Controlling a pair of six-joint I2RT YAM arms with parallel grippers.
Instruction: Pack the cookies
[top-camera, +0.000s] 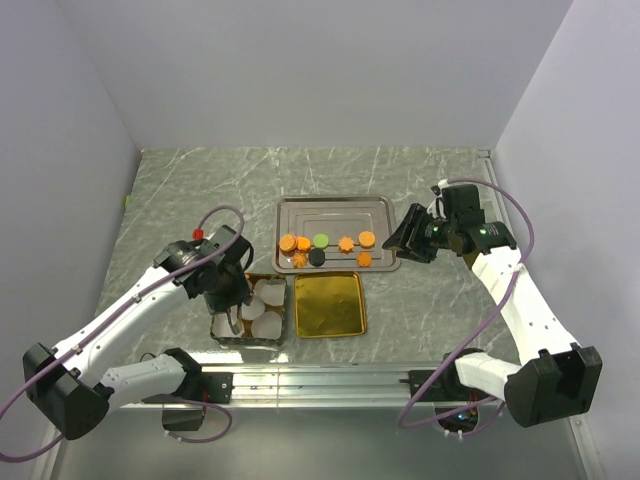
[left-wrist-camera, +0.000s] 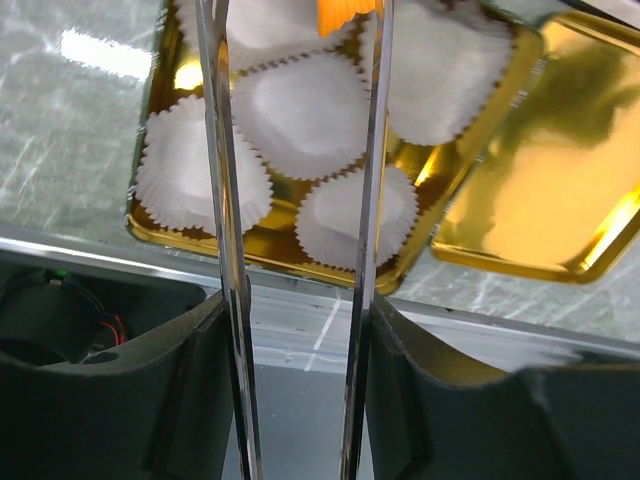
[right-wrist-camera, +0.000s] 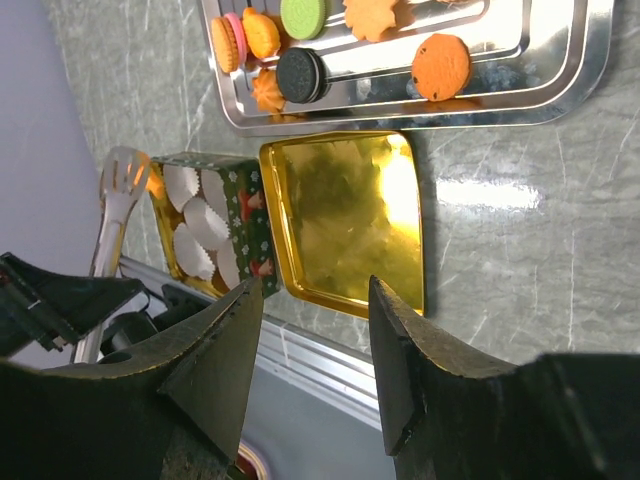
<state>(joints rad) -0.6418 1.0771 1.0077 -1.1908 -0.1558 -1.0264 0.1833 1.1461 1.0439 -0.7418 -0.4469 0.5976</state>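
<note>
**Left gripper** (left-wrist-camera: 295, 310): closed on tongs (left-wrist-camera: 228, 200), the two blades being pinched between its fingers. One orange cookie (left-wrist-camera: 345, 12) is loose between the tong tips. Directly below the tips a tin (left-wrist-camera: 280, 252) is found, gold inside and filled with white paper cups (left-wrist-camera: 300, 110). Just beside the tin, on the side away from this arm, a gold lid (left-wrist-camera: 540, 200) is laid flat on the table (top-camera: 200, 190).

**Right gripper** (right-wrist-camera: 315, 290): jaws parted, nothing held. It is hung above the table, just off the right edge of the tray (top-camera: 335, 205). The other cookies (top-camera: 321, 241) are set out on the tray in two rows ahead of the fingers. Most are orange; one is green, one black, one pink-edged.
</note>
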